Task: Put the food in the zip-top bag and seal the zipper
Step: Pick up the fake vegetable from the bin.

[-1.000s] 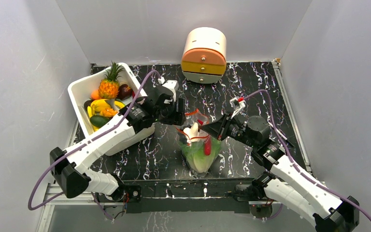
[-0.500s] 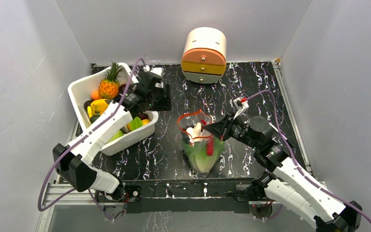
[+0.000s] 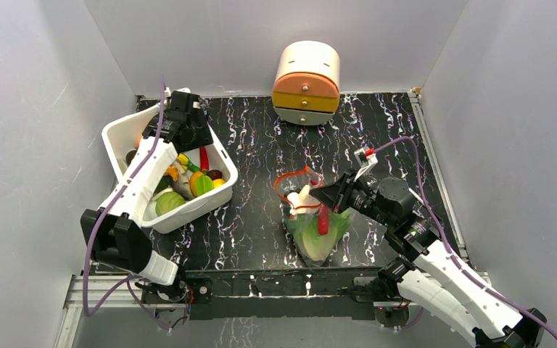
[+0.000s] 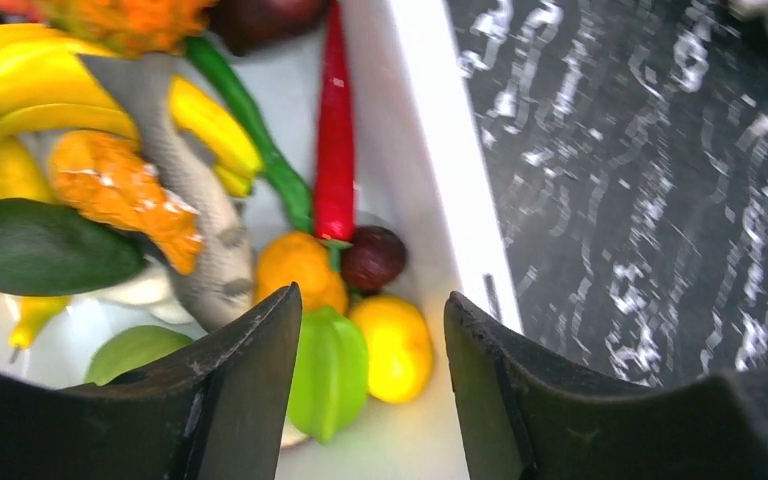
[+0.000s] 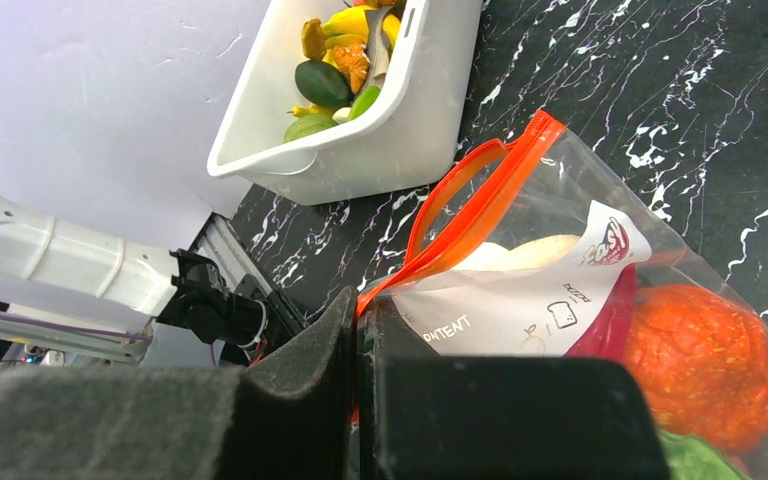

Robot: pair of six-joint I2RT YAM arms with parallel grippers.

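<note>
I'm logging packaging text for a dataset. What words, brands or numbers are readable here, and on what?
"ONTENT": white label panel on the zip-top bag, its start hidden.
Red logo on that panel: too blurred to read.
Tiny print beside it: too small to read.
No other text is readable.

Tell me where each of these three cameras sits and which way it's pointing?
Top external: fixed above and behind, looking down on the table; left arm and right arm show.
Left wrist: over the white tub, looking down into it; the open left end effector frames the bottom.
Right wrist: low, looking along the right end effector, shut on the zipper of the zip-top bag.
Shared: top and right wrist both show bag and tub.
</note>
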